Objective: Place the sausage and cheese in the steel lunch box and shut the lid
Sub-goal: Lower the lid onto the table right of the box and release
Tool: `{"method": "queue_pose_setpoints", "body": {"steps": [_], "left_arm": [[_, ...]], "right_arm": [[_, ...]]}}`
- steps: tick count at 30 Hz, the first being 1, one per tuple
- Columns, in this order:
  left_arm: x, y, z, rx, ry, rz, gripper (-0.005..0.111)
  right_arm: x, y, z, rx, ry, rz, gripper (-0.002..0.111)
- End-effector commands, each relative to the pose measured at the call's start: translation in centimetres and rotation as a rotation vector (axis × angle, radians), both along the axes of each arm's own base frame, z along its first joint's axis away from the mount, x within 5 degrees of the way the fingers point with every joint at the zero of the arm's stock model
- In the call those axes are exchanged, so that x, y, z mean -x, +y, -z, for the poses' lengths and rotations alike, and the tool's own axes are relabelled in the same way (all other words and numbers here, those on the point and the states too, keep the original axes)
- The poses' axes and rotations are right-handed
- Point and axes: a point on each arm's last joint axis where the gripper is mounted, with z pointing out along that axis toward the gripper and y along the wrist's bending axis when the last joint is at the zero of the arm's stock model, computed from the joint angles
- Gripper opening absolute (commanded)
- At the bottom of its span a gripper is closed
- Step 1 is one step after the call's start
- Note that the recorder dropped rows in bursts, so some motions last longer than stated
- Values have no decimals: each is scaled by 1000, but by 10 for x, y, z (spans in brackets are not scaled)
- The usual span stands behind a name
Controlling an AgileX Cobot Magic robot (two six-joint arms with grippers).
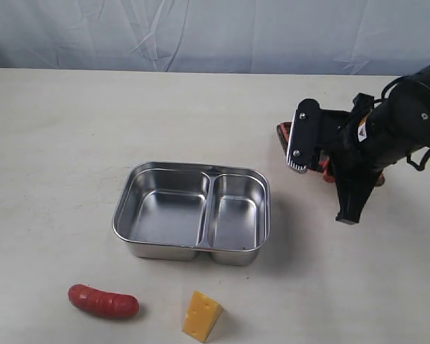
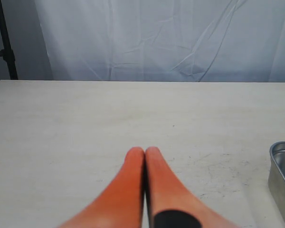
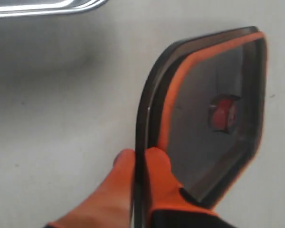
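Pale table [image 1: 57, 129] with steel lunch box [image 1: 168, 215], sausage [image 1: 102, 302], cheese [image 1: 201, 315] on top.

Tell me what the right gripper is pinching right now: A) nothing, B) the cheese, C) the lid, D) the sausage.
C: the right gripper is shut on the lid at its rim; the sausage and the cheese lie on the table.
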Motion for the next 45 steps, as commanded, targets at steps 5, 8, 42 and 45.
{"method": "queue_pose_setpoints", "body": {"steps": [5,8,42,45], "left_arm": [[0,0,1,-1,-7,6,0],[0,0,1,-1,-7,6,0],[-1,-1,-15,340,-163,-4,0],[-1,-1,-17,582,-178,-11,0]], "right_arm": [[3,2,9,-31,94,68,49],[3,2,9,-31,97,73,50],[84,-20,-81,-752,268,718,0],[93,-26,-65,-747,275,741,0]]}}
